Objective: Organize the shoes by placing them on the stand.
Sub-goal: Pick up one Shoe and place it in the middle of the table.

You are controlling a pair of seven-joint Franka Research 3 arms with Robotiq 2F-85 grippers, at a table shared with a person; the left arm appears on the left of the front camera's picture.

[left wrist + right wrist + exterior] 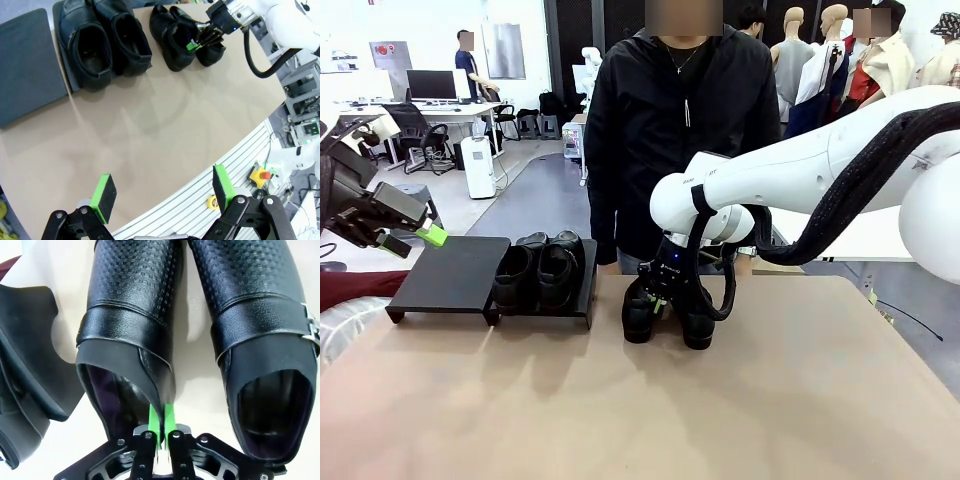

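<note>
Two black shoes (535,270) sit side by side on the right panel of the low black stand (450,278); its left panel is bare. Another pair stands on the tan table right of the stand, one shoe (640,312) beside the other shoe (698,328). My right gripper (666,300) reaches down between them. In the right wrist view the right gripper (161,424) is shut on the inner side wall of the left-hand shoe (130,315), with the buckled shoe (260,315) beside it. My left gripper (415,238) hovers open at the far left, and the left gripper (164,192) holds nothing.
A person in a black jacket (670,120) stands at the far edge, just behind the loose pair. The tabletop (720,410) in front of the shoes is bare. In the left wrist view the stand's shoes (100,45) and the right arm (280,20) show beyond.
</note>
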